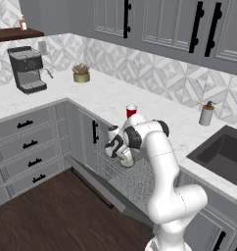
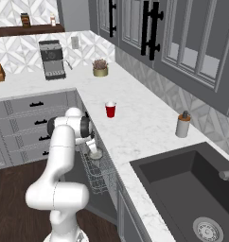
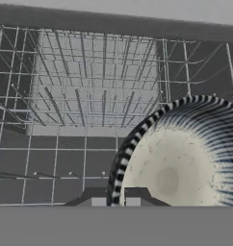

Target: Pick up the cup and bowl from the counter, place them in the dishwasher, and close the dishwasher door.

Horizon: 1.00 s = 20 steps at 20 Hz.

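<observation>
Working from the left in my left base view, I see a boxy espresso machine (image 1: 26, 69) of grey and black metal near the counter's back left corner, then a small spiky plant in a squat brass-coloured pot (image 1: 81, 73) further along the back edge. The counter (image 1: 106, 95) itself is white, marble-look stone with faint grey veins. The cup (image 1: 131, 111), a smooth red tapered plastic cone with a white inside, stands upright near the front edge, mouth up, its long axis vertical. Just below it the dishwasher door (image 1: 98, 188) hangs dropped open, a flat grey slab, and a rack (image 2: 98, 172) of thin grey wire is pulled out over it. My gripper (image 1: 121, 156) hangs above that rack, its fingers pinched shut on the rim of the bowl (image 3: 186, 158); in the hand view the bowl is a shallow round dish, cream-white and blue-striped inside with a ribbed, striped-looking rim, its opening facing the camera and its rim between the two dark tips. To the right, a slim grey pump bottle (image 1: 206, 113) stands upright near the back edge, beside the dark square sink (image 1: 223, 152) sunk into the counter.
</observation>
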### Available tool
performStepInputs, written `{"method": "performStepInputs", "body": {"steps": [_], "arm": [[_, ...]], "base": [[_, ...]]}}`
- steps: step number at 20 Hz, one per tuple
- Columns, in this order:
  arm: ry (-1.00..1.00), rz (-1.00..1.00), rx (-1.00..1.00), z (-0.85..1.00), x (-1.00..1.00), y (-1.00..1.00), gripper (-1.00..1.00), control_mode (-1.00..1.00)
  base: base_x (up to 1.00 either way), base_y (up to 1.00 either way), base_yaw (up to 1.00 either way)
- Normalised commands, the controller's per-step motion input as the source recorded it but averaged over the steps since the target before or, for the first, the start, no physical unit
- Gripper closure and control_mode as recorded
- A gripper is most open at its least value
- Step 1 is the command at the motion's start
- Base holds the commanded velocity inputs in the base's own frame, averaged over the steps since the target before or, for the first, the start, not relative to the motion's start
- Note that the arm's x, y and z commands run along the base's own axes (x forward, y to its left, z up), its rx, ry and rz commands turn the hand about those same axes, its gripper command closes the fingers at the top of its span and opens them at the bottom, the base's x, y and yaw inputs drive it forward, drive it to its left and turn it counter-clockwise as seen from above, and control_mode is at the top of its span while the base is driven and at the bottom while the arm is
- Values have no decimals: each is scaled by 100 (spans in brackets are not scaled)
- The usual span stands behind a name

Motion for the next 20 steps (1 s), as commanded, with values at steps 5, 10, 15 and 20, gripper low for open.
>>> {"method": "performStepInputs", "body": {"steps": [5,10,15,20], "arm": [[0,-2,0,-41,11,0,100,-100],[0,0,0,-36,0,0,100,-100],[0,0,0,-19,0,0,100,-100],[0,0,0,-2,0,0,-100,-100]], "base": [[0,0,0],[0,0,0],[0,0,0],[0,0,0]]}}
